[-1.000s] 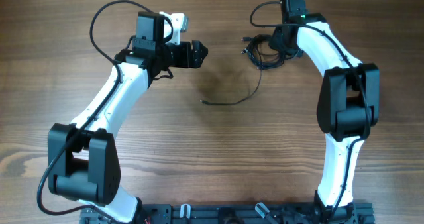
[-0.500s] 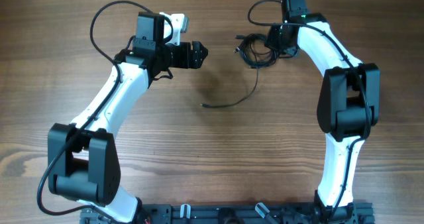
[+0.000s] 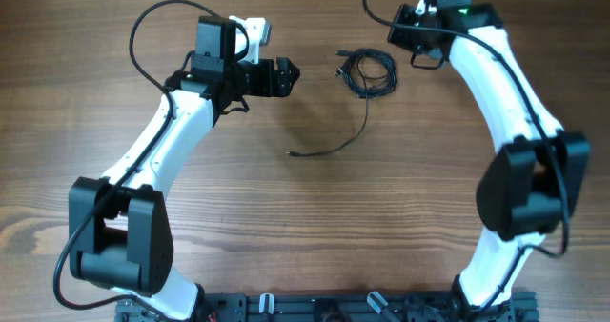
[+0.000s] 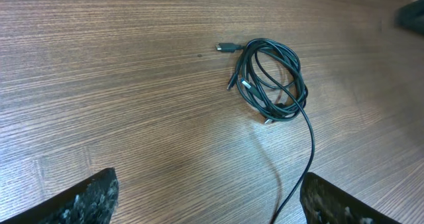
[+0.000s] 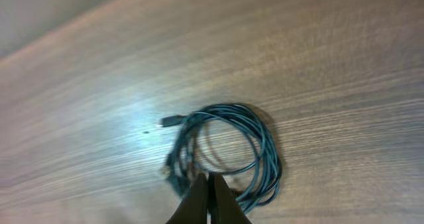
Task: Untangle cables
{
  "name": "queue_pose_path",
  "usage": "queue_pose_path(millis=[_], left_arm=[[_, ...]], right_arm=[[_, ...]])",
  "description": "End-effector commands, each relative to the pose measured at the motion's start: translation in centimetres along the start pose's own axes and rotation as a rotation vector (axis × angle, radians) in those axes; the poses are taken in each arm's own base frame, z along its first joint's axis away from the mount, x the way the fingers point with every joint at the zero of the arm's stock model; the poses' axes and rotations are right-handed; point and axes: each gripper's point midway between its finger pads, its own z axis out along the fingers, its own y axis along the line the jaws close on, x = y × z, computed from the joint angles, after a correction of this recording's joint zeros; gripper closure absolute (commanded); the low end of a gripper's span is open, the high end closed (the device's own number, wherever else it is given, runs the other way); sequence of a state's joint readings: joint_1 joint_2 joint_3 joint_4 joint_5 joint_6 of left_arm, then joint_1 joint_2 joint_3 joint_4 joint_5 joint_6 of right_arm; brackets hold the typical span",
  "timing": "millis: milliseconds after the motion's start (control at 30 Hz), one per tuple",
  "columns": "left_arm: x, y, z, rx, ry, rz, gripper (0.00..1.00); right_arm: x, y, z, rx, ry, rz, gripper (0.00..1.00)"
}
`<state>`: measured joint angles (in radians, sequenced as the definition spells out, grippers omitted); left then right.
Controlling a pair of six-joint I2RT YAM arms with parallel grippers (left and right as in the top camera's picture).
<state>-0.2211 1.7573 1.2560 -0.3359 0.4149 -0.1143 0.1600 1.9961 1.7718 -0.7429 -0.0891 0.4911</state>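
Cables (image 4: 252,91) lie in one coiled bundle, one strand trailing loose.

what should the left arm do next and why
Probably ease the left gripper toward the coiled cables and down onto the plug end poking out toward it: its jaws stand open and empty, facing the coil, while the right gripper is shut.

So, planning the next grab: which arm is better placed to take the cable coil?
Probably left: the left gripper is open, facing the cable coil; the right gripper is shut.
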Motion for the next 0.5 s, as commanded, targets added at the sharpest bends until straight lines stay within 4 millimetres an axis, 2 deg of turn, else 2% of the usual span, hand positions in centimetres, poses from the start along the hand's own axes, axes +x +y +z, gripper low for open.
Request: queue_pose_path(millis=[0,100,167,333,467], left_arm=[[-0.5,0.2,-0.2,-0.012,-0.016,-0.002,0.11],[-0.5,0.2,-0.2,-0.011,-0.015,-0.003,0.11],[-0.5,0.2,-0.2,-0.011,-0.015,-0.003,0.11],[-0.5,0.2,-0.2,-0.011,-0.015,-0.002,0.1],[-0.5,0.2,-0.2,-0.011,-0.015,-0.002,0.1]], right_arm=[[-0.7,-0.2,-2.1,0.038,-0.04,-0.026,0.95],[-0.2,-1.5,-1.9,0.103,-0.023,-0.029,0.95],[-0.1,-1.6,-1.8,0.105,-0.022,-0.048,0.93],[-1.3,-2.0,-1.9,0.138,-0.076,-0.05,0.62],[-1.3,-2.1,-1.3,0.139,-0.075,-0.051,0.52]])
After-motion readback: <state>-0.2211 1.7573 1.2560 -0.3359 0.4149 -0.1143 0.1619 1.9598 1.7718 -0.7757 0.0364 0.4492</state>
